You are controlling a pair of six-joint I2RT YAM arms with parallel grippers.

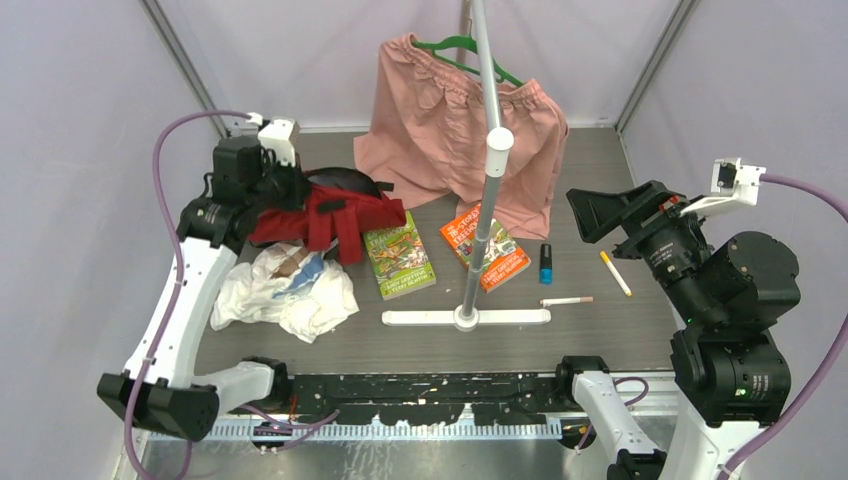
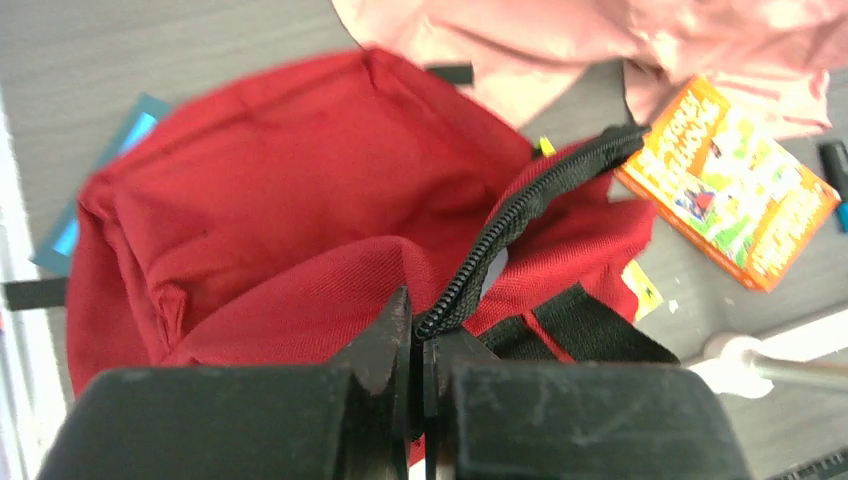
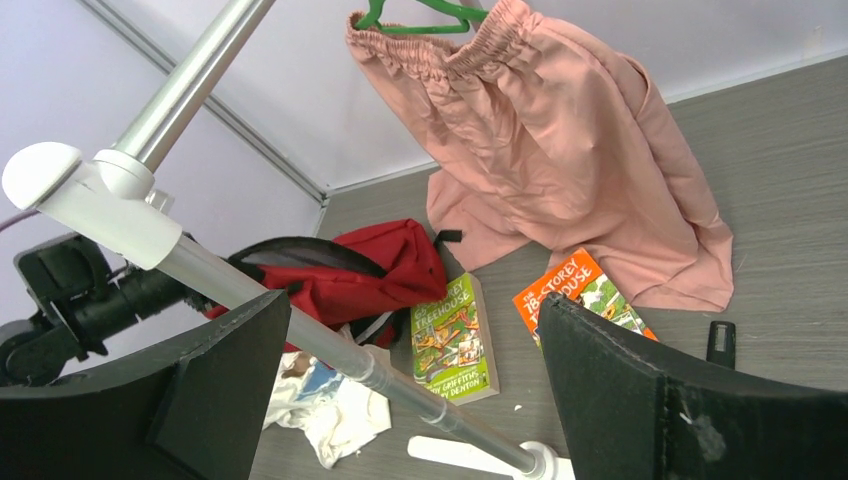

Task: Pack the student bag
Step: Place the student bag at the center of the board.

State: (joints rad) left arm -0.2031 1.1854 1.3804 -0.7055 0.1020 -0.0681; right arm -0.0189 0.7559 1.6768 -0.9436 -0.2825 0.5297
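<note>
Left wrist: left fingers (image 2: 385, 345) pinch student bag's (image 2: 270, 200) zipper (image 2: 520, 215).

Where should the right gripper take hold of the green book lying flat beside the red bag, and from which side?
Probably the green book by its long right edge, coming from the right through the gap before the orange book. It lies flat, the student bag crowds its left edge, the rack base its near end.
</note>
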